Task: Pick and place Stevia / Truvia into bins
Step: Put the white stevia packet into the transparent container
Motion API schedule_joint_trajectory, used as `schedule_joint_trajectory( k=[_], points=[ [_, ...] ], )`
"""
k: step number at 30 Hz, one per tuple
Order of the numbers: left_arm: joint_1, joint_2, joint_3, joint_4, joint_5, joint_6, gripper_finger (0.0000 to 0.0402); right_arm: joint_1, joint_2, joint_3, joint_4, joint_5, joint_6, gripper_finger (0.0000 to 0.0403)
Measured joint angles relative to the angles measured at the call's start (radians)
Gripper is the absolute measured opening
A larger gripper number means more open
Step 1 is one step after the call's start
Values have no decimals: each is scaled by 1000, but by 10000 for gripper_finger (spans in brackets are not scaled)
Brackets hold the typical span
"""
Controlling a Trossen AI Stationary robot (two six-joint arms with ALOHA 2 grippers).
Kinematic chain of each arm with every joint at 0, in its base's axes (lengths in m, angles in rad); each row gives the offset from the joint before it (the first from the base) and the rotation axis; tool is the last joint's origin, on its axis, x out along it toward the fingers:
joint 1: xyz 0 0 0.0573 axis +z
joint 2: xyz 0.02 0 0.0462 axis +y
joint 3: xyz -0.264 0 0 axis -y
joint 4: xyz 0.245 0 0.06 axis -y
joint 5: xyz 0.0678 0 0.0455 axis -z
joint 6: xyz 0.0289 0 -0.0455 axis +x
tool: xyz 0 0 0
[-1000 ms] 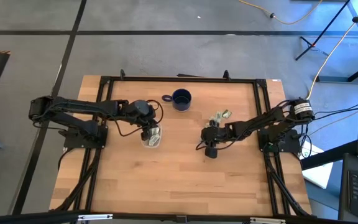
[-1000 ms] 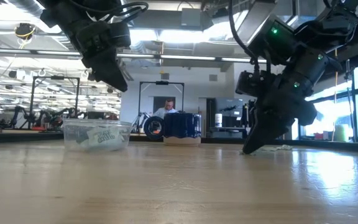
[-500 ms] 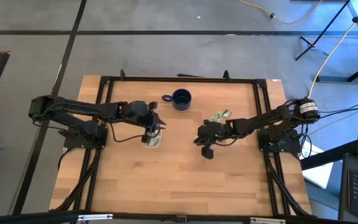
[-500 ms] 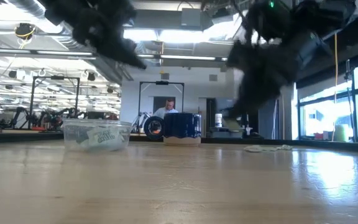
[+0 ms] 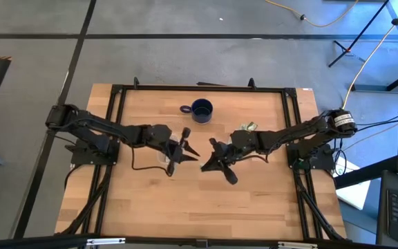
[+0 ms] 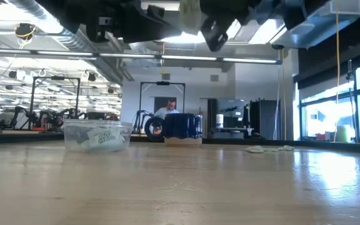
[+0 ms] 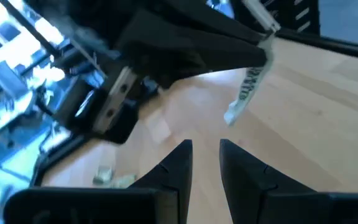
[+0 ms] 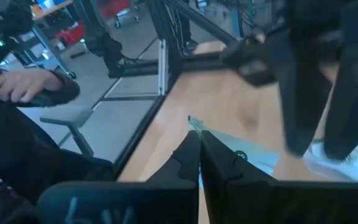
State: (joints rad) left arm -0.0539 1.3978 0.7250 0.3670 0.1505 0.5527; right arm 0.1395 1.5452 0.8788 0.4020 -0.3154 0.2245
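Note:
My right gripper (image 5: 206,164) is high over the table's middle, shut on one pale green-and-white sachet (image 7: 246,93). My left gripper (image 5: 188,144) faces it from the left, open, its fingers (image 7: 180,163) short of the sachet and not touching it. The clear tub (image 6: 97,134) stands on the table with sachets inside; in the high view the left arm covers most of the tub (image 5: 164,159). A small pile of sachets (image 5: 246,128) lies flat on the wood right of the middle; the low view shows that pile (image 6: 267,149) too. My right gripper pinches the sachet between its two fingers by the upper end (image 7: 263,57). The sachet is lifted clear of the table and hangs slanting below the fingertips. In the right wrist view the sachet's free part (image 8: 232,148) sticks out past the shut fingers.
A dark blue mug (image 5: 201,109) stands near the table's far edge, seen behind the tub in the low view (image 6: 181,127). A black frame (image 5: 116,93) runs round the tabletop. A person's hand (image 8: 23,84) shows beyond the table. Bare wood stretches toward the near edge.
My right gripper has risen from the table beside the pile and swung toward the table's left, carrying a sachet up clear of the wood. My left gripper has left its place above the tub, moved right toward the right gripper and tipped nearer to level.

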Motion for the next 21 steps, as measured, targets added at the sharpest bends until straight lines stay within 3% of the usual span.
schedule_joint_trajectory(
  k=[21],
  points=[
    [-62,15,0,40,-1,7,75,16,0,24,41,-1,-5,2]
  ],
)
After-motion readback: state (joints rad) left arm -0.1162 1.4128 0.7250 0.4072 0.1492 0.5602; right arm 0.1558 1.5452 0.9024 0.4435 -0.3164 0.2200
